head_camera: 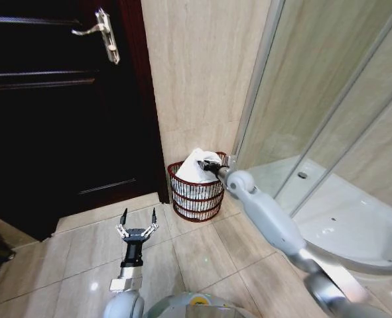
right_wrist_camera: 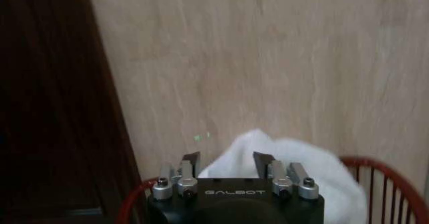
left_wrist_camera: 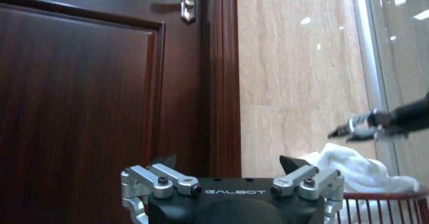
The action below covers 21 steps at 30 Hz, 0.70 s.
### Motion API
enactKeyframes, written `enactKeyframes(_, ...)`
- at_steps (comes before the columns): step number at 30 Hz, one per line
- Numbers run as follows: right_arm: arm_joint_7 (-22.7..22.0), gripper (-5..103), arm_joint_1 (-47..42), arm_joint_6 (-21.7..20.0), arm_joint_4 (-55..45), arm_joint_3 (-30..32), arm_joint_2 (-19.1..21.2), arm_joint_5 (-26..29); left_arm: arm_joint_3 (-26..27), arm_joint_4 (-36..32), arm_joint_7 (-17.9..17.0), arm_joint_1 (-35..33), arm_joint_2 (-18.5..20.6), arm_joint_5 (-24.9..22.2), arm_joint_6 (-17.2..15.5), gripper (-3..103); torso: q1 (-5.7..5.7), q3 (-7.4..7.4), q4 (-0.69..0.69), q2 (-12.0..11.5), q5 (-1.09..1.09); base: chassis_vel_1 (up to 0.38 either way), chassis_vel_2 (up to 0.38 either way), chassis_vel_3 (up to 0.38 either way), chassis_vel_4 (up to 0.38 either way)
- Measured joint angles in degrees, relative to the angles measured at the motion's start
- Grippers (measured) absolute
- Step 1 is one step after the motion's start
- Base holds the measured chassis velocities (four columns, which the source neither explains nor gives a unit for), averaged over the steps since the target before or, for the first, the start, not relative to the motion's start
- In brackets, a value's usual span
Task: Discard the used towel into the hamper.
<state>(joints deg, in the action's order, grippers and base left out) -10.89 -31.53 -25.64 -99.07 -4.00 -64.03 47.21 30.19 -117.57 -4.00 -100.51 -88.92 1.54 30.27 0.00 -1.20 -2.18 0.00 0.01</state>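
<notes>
Two grippers on record. Dark wooden door (head_camera: 63, 112) with metal handle (head_camera: 101, 30) at left. Left gripper (head_camera: 137, 222) held low over the tiled floor (head_camera: 202, 255), jaws spread, nothing between them. Hamper (head_camera: 197, 192), red wire basket, stands against the beige wall beside the door frame, white towel (head_camera: 197, 167) heaped inside, rising above the rim. Right gripper (head_camera: 207, 166) reaches over the hamper at the towel's top, jaws parted, towel released. Glass shower enclosure (head_camera: 328, 119) at right.

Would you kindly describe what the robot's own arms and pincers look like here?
Both arms are pale silver-grey with rounded joints. The left pincer has a black body, silver bolted linkages and dark pointed fingertips; white GALBOT lettering marks its body in the left wrist view. The right pincer is built alike, with the same lettering.
</notes>
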Motion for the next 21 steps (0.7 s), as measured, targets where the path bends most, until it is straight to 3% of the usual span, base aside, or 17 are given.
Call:
enactKeyframes(2, 0.6, 66, -1.7, 1.8, -2.3, 0.9, 1.1, -2.1, -0.2, -0.2, 0.1, 0.0, 0.0, 0.0, -0.9, 100, 0.00, -0.03, 0.00, 0.0, -0.01, 0.000, 0.000, 0.000, 0.000)
enactKeyframes(4, 1.1, 66, -2.6, 3.3, -3.3, 1.5, 1.5, -3.7, -0.2, -0.4, 0.0, 0.0, 0.0, 0.2, -1.3, 100, 0.01, -0.11, 0.00, 0.2, 0.00, 0.000, 0.000, 0.000, 0.000)
enactKeyframes(7, 1.9, 82, -5.7, 7.2, -5.9, 3.9, 2.3, -8.0, -0.3, -0.9, -0.1, 0.1, -0.1, 0.3, -2.8, 100, 0.05, -0.63, 0.00, 0.8, 0.00, 0.000, 0.000, 0.000, 0.000)
enactKeyframes(11, 1.9, 97, -10.8, 8.0, -9.6, 9.0, 2.3, -10.0, -0.3, -1.1, -0.5, 0.6, -0.2, 0.4, -4.2, 100, 0.08, -1.63, 0.00, 1.8, -0.01, 0.000, 0.000, 0.000, 0.000)
enactKeyframes(15, 2.3, 100, -15.2, 8.9, -11.1, 12.5, 2.1, -12.3, -0.5, -1.0, -0.8, 1.0, -0.3, 0.4, -4.8, 100, 0.09, -2.35, 0.02, 2.5, 0.00, 0.000, 0.000, 0.000, 0.000)
enactKeyframes(21, 2.7, 100, -23.9, 14.2, -12.9, 16.8, 0.4, -20.2, -0.8, -0.2, -1.1, 1.7, -0.4, 0.8, -5.4, 100, 0.25, -3.86, 0.01, 4.2, -0.01, 0.000, 0.000, 0.000, 0.000)
